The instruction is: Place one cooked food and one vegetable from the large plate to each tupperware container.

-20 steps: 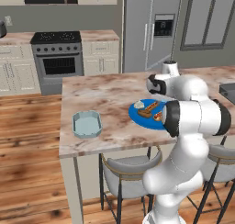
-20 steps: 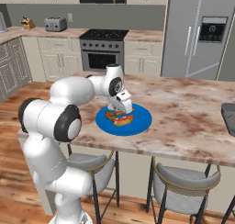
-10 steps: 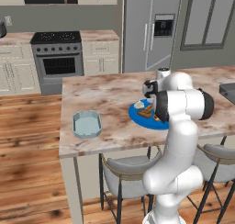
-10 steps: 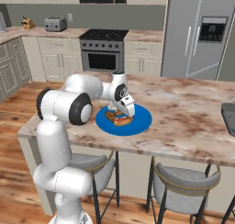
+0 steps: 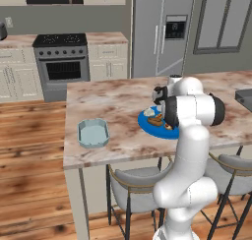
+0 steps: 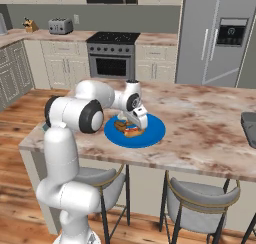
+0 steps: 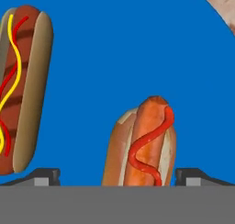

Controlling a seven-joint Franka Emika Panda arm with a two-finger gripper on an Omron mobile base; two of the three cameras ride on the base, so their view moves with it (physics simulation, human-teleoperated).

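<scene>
End effector (image 7: 117,176) is held low over the large plate (image 6: 152,133), fingers spread wide, nothing gripped. In the hand view one fingertip (image 7: 43,176) is seen on each side of the ketchup hot dog (image 7: 143,147), so the bun sits between them; a straddling pre-grasp is judged, with closing not yet done. A second hot dog with mustard and ketchup (image 7: 20,87) lies beside it on the plate, apart from it, left clear of the fingers.

The plate rests on the tabletop (image 5: 113,99), near its front edge. The pale blue-grey tub (image 5: 93,133) is set well to the left of the plate, nothing visible inside. A dark grey tub (image 6: 249,128) is seen well right of the plate at the tabletop's far end. Vegetables on the plate cannot be made out.
</scene>
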